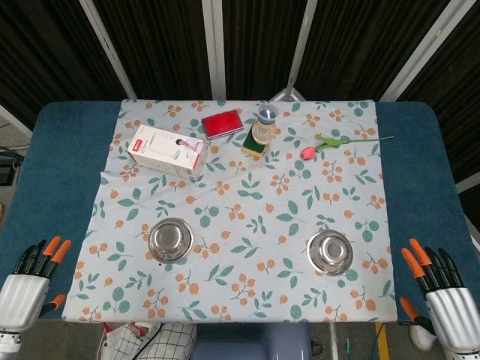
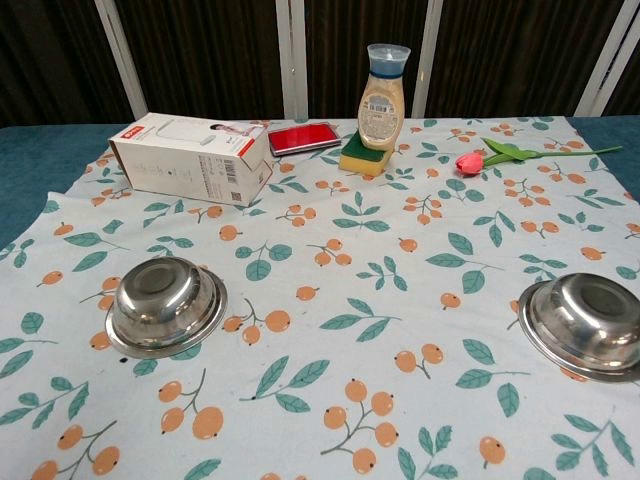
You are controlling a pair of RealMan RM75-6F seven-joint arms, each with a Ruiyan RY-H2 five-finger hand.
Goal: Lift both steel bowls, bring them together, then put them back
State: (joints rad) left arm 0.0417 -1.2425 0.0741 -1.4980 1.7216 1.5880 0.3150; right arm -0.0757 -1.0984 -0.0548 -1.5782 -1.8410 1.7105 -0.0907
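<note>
Two steel bowls lie upside down on the floral cloth. The left bowl (image 1: 171, 238) (image 2: 165, 301) sits front left, the right bowl (image 1: 330, 251) (image 2: 585, 322) front right, far apart from each other. My left hand (image 1: 30, 281) hovers at the bottom left corner of the head view, off the cloth, fingers spread and holding nothing. My right hand (image 1: 439, 292) mirrors it at the bottom right corner, fingers apart and empty. Both hands are well outside their bowls. The chest view shows neither hand.
A white box (image 1: 166, 152) lies at the back left. A red case (image 1: 222, 124), a bottle (image 1: 263, 127) on a yellow sponge (image 2: 368, 156) and a pink tulip (image 1: 341, 143) line the back. The blue table (image 1: 45, 172) extends beyond the cloth.
</note>
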